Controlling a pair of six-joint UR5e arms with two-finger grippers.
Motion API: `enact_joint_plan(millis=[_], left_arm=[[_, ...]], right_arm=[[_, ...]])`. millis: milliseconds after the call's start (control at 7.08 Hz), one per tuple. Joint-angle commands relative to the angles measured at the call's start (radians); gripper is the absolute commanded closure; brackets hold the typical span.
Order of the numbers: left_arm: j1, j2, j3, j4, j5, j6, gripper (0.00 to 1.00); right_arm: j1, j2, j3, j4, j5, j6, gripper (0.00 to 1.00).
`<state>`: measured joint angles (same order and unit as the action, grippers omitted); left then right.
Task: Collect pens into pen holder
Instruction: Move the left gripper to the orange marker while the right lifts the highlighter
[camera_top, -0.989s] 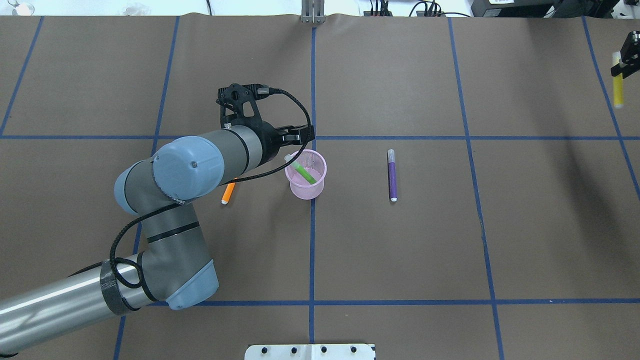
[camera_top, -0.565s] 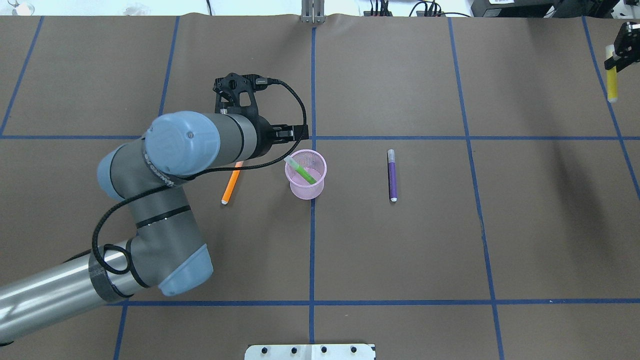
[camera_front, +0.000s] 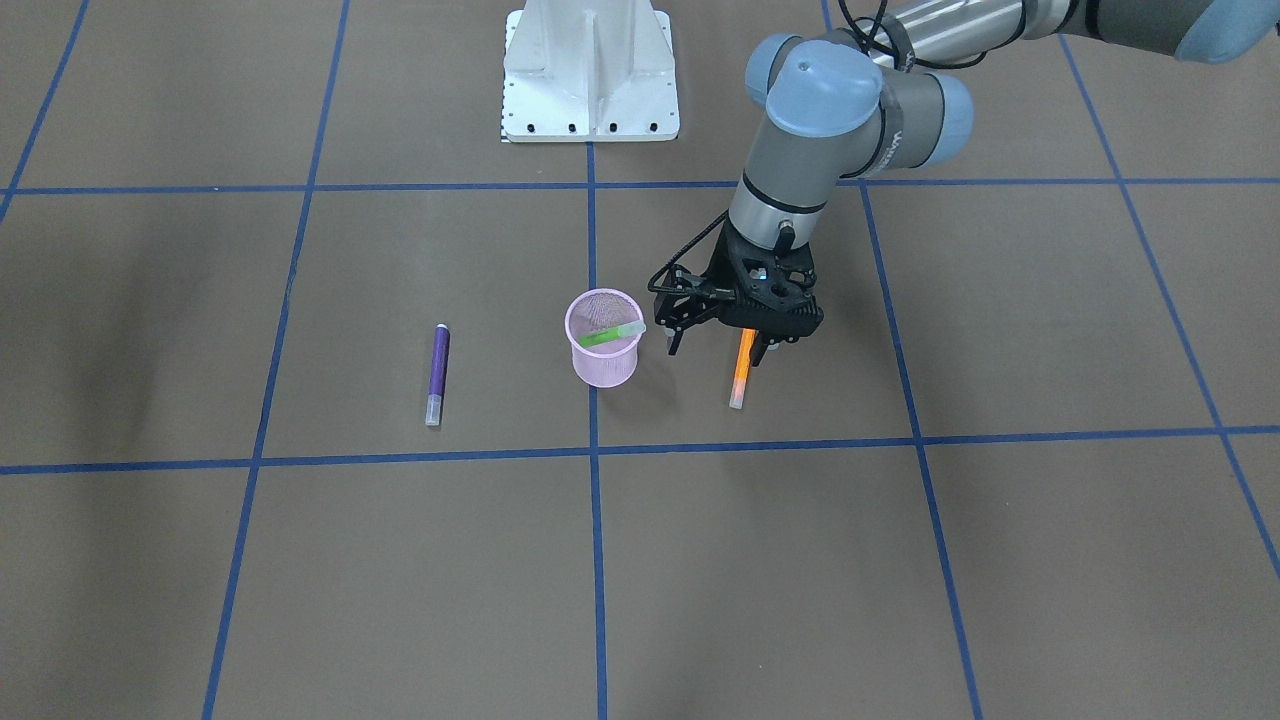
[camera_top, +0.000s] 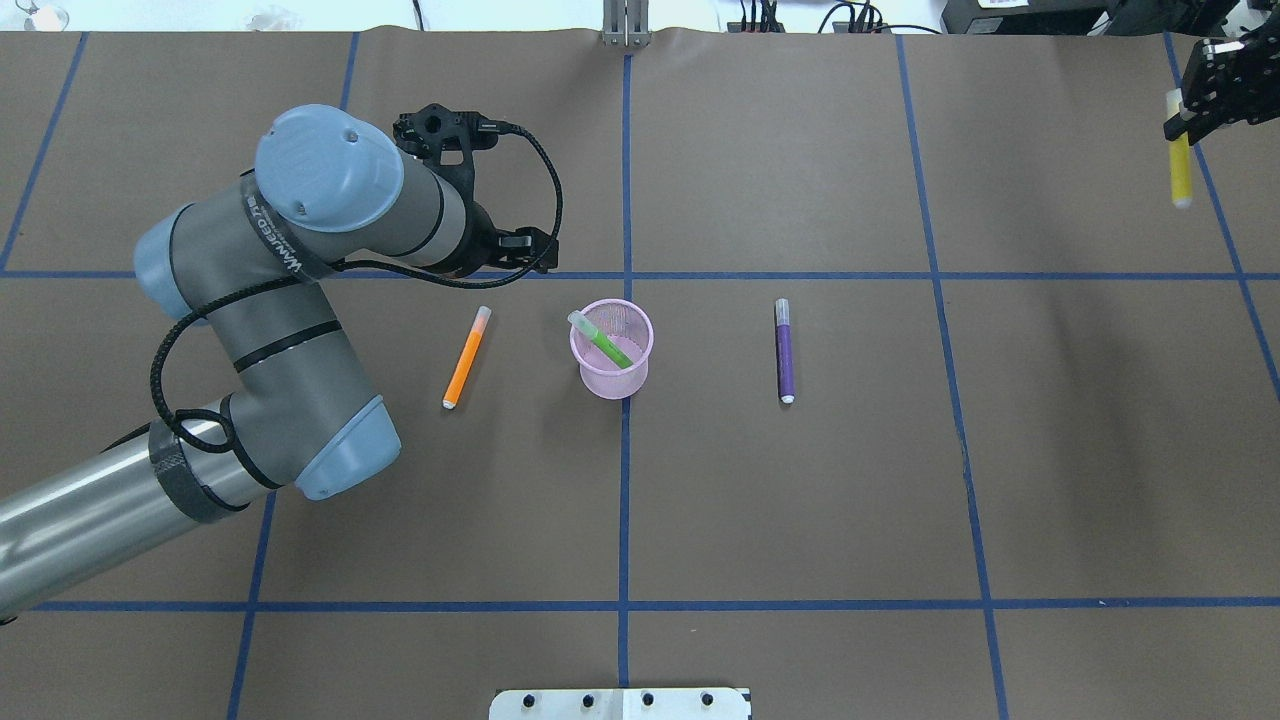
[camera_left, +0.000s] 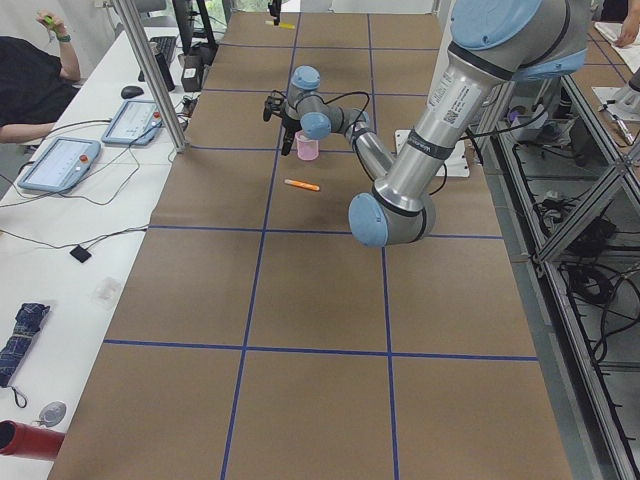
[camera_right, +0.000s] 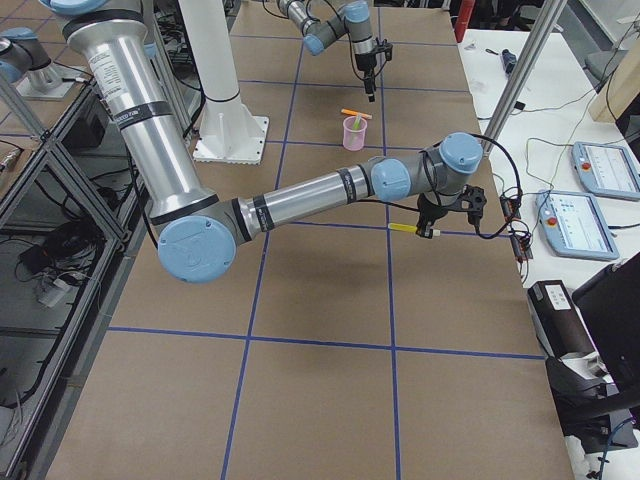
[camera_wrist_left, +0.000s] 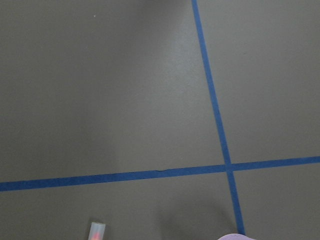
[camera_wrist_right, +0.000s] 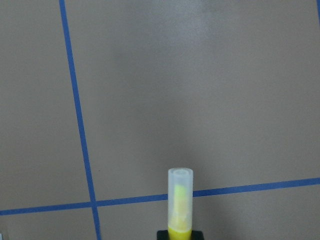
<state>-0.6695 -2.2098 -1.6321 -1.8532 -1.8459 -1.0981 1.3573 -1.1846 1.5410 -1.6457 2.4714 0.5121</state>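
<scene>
— Pens?
— Green (camera_top: 605, 342) in cup (camera_top: 612, 384); orange (camera_top: 465, 357) and purple (camera_top: 785, 350) flat on table (camera_top: 800, 500), either side; yellow (camera_top: 1181, 170) clamped in right gripper (camera_top: 1195, 108).
— Left gripper (camera_front: 716, 348)?
— Apart, seemingly; empty, near orange.

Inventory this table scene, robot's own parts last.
brown paper-covered table: one, brown, blue tape grid
pink wire-mesh round cup: one, pink, upright mid-table
slim green pen: one, green, leaning inside cup
slim orange pen: one, orange, flat beside cup
slim purple pen: one, purple, flat on cup's other side
slim yellow pen: one, yellow, held above table
left end effector: one, black, open, near orange pen's cap end
right end effector: one, black, shut on yellow pen
</scene>
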Motion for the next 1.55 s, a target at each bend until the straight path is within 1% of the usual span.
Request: enact_joint_plan(millis=[0, 283, 565, 706, 848, 989, 1130, 1413], left_arm=[[-0.002, -0.027, 0.093, 0.0, -0.035, 0.033, 0.06], [-0.002, -0.044, 0.165, -0.003, -0.082, 0.049, 0.09], [-0.004, -0.044, 0.208, -0.004, -0.084, 0.075, 0.09], [-0.007, -0.042, 0.216, -0.004, -0.088, 0.09, 0.1], [-0.007, -0.041, 0.231, -0.004, -0.123, 0.112, 0.1], [-0.007, -0.039, 0.242, -0.004, -0.127, 0.125, 0.12], [-0.007, -0.038, 0.242, -0.003, -0.168, 0.133, 0.14], [-0.01, -0.034, 0.242, 0.0, -0.184, 0.153, 0.19]], right_arm=[[-0.049, 0.014, 0.027, -0.002, -0.002, 0.069, 1.0], [-0.09, 0.045, 0.039, -0.002, -0.008, 0.144, 1.0], [-0.122, 0.063, 0.063, -0.002, -0.009, 0.201, 1.0], [-0.133, 0.072, 0.068, -0.002, -0.009, 0.215, 1.0], [-0.142, 0.077, 0.077, -0.002, -0.011, 0.235, 1.0], [-0.144, 0.079, 0.088, -0.003, -0.008, 0.235, 1.0], [-0.145, 0.079, 0.096, -0.003, -0.006, 0.236, 1.0], [-0.162, 0.086, 0.113, -0.002, -0.008, 0.271, 1.0]])
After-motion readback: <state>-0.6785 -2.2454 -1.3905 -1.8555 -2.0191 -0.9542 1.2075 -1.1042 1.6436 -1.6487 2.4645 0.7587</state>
